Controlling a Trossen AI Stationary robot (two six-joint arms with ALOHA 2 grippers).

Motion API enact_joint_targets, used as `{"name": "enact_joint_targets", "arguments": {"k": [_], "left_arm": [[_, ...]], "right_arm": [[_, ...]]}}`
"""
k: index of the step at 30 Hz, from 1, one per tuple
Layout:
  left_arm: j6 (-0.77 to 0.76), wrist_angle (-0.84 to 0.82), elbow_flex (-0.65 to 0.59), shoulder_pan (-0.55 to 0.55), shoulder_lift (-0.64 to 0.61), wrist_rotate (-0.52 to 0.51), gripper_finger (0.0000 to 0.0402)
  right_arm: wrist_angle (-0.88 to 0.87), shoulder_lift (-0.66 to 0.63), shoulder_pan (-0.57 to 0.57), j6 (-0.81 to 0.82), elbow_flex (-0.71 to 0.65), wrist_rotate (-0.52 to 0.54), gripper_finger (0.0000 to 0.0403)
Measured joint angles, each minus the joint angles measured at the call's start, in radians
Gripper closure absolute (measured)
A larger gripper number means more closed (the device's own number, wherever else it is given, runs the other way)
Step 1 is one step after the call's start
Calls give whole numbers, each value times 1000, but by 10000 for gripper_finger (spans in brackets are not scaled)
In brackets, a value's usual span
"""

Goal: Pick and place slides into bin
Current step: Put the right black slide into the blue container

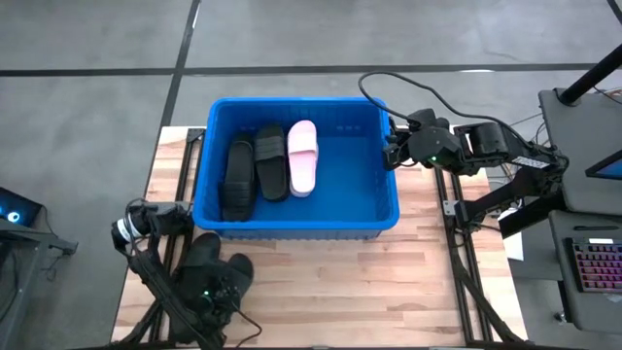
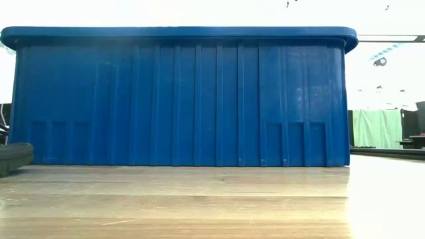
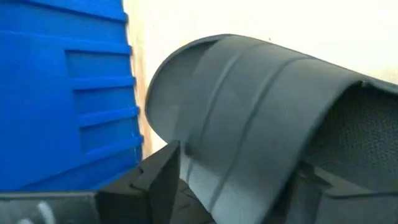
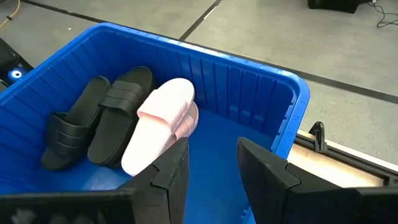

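Left gripper [image 1: 216,284] sits at the table's near-left corner, fingers [image 3: 163,169] straddling a black slide [image 3: 249,112]'s wide strap; can't tell if it's pinched yet. Probably light, rubbery foam, so the strap's the handle. Blue bin [image 1: 389,209] beyond holds two black slides [image 1: 255,167] and a pink slide [image 1: 302,156]. Right gripper [image 1: 393,154] hovers at the bin's right rim, fingers spread, empty.

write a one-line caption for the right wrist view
Open right gripper over the blue bin, which holds two black slides and pink slides.

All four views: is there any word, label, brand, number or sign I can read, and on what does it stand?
None can be read.
Bin: plain blue walls, no label or mark in any view.
Slides in the bin, two black and a pink one: no brand shows.
Black slide at the left gripper: bare ribbed strap.
Keyboard off the table: keys too small to read.
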Motion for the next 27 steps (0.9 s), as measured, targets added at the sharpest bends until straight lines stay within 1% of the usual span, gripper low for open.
{"name": "enact_joint_targets", "arguments": {"k": [5, 8, 11, 12, 13, 17, 19, 22, 27], "left_arm": [[0, 0, -1, 17, -13, -15, 260], [1, 1, -1, 33, -13, -16, 311], [1, 0, 0, 49, -14, -19, 372], [1, -2, 1, 53, -15, -20, 386], [1, -2, 1, 57, -19, -19, 392], [16, 0, 1, 67, -33, -16, 397], [48, -1, 3, 68, -54, -14, 399], [102, 9, 13, 73, -102, -12, 400], [115, 9, 19, 92, -226, -43, 400]], "right_arm": [[0, 0, 0, 0, 0, 0, 275], [0, 0, 0, 0, 0, 0, 275], [0, 0, 0, -3, 0, 0, 275], [0, 0, 0, -9, 0, 0, 275], [0, 0, 0, -14, 0, 0, 275], [0, 0, 0, -15, 0, -1, 275], [0, 0, 0, -16, 0, -1, 275], [-1, 0, 0, -16, 0, -1, 275], [-10, 0, 0, -24, 0, -3, 275]]}}
